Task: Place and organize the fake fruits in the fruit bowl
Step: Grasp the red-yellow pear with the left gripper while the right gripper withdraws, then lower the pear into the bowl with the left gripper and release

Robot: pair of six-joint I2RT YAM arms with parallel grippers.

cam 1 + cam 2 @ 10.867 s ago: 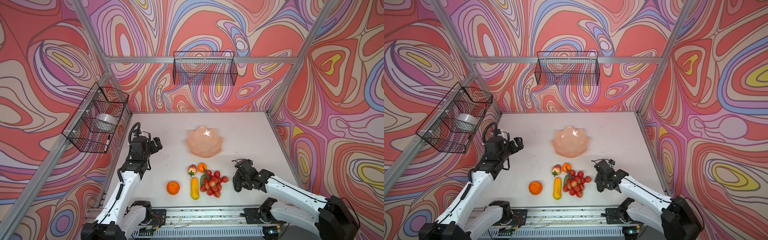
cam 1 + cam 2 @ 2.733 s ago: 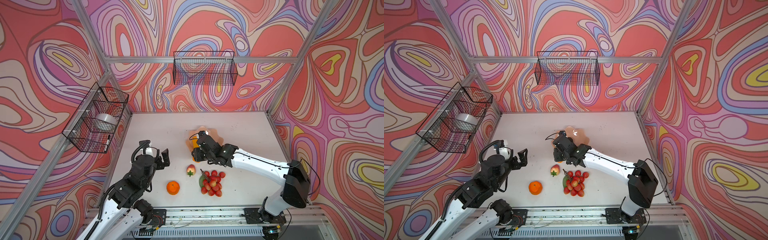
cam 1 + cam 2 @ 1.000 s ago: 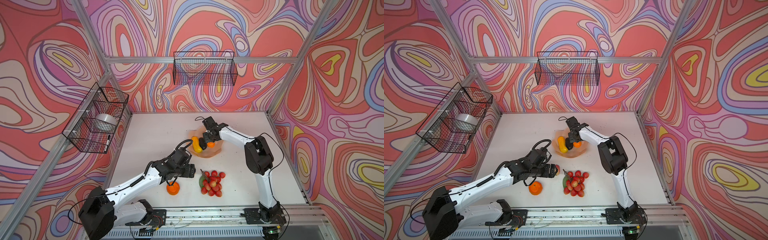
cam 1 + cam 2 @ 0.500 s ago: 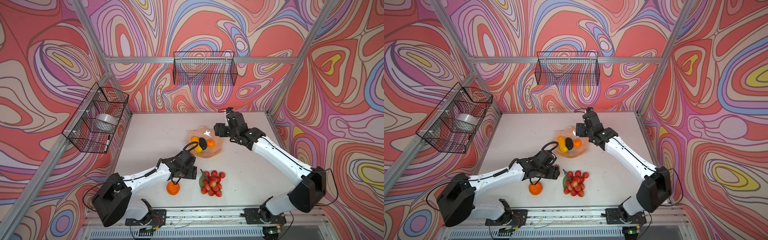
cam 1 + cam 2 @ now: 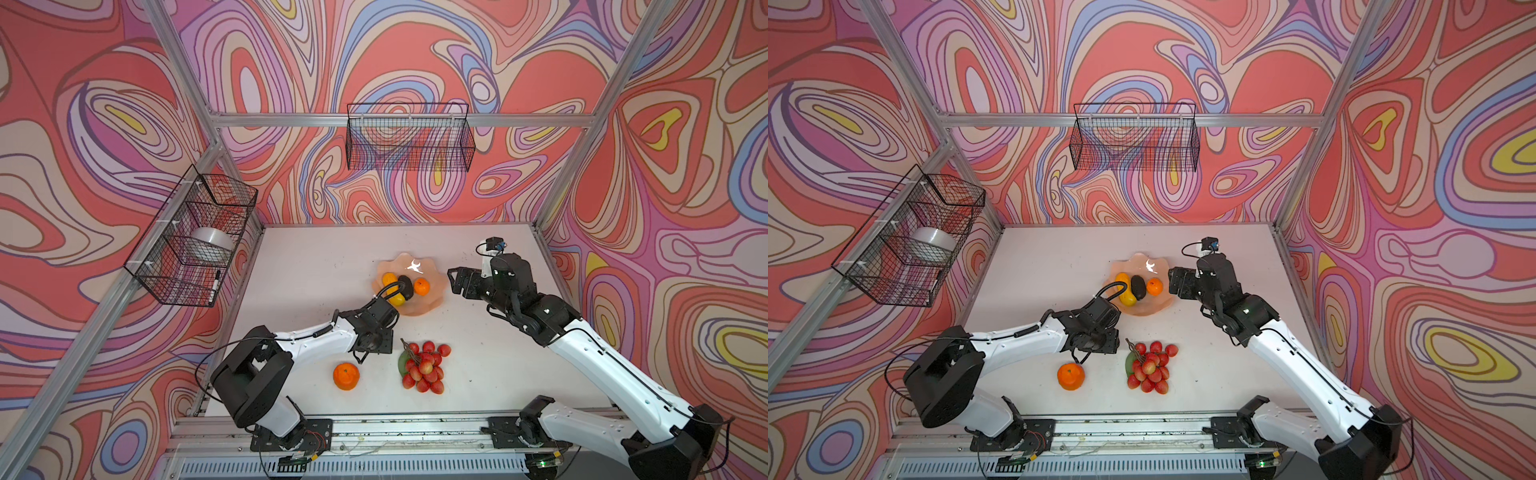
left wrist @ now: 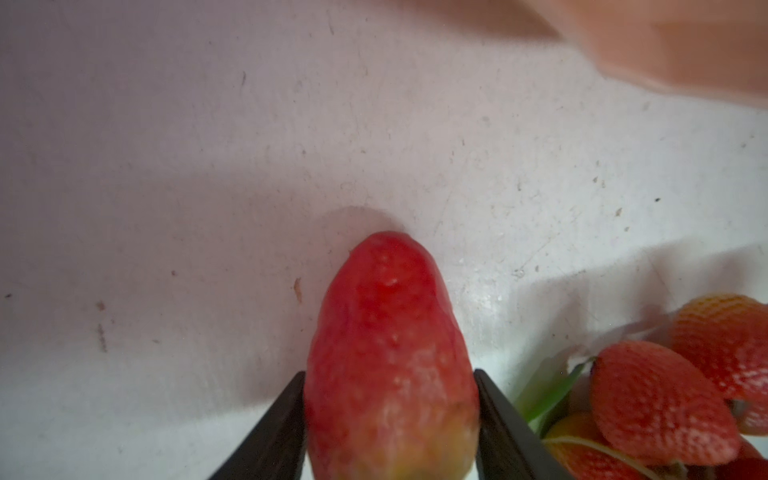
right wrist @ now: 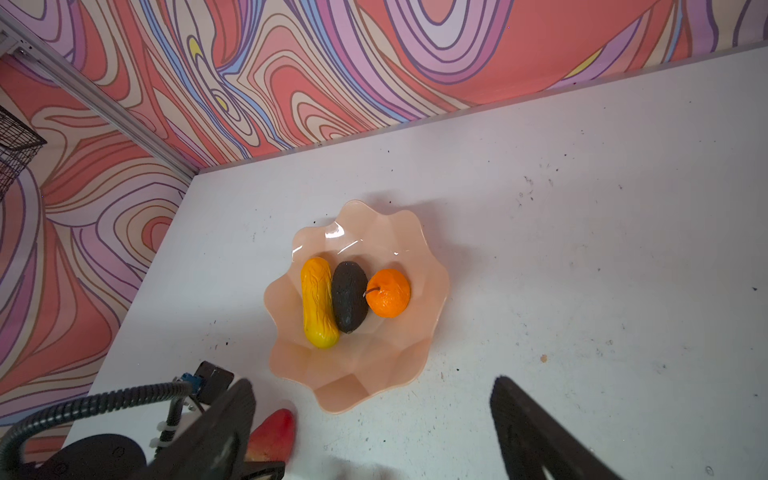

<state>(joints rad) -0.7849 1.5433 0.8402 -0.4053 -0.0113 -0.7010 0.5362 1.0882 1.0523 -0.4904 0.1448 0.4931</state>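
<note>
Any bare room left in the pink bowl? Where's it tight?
Free, in the peach-pink scalloped bowl: the floor between the fruit row and the near rim; the strip behind the row, to the far rim. Crowded: the middle, yellow elongated fruit, black bumpy oval and small orange side by side.

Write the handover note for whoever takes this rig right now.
Left gripper: closing on the pink-red plastic peach, seemingly resting on the white table.
Right gripper: open, empty, beside the scalloped peach-pink bowl.
Done: yellow elongated fruit, black bumpy oval and one small orange lie in the bowl.
Left: the peach, the second orange and the red grape bunch, all on the table in front.
</note>
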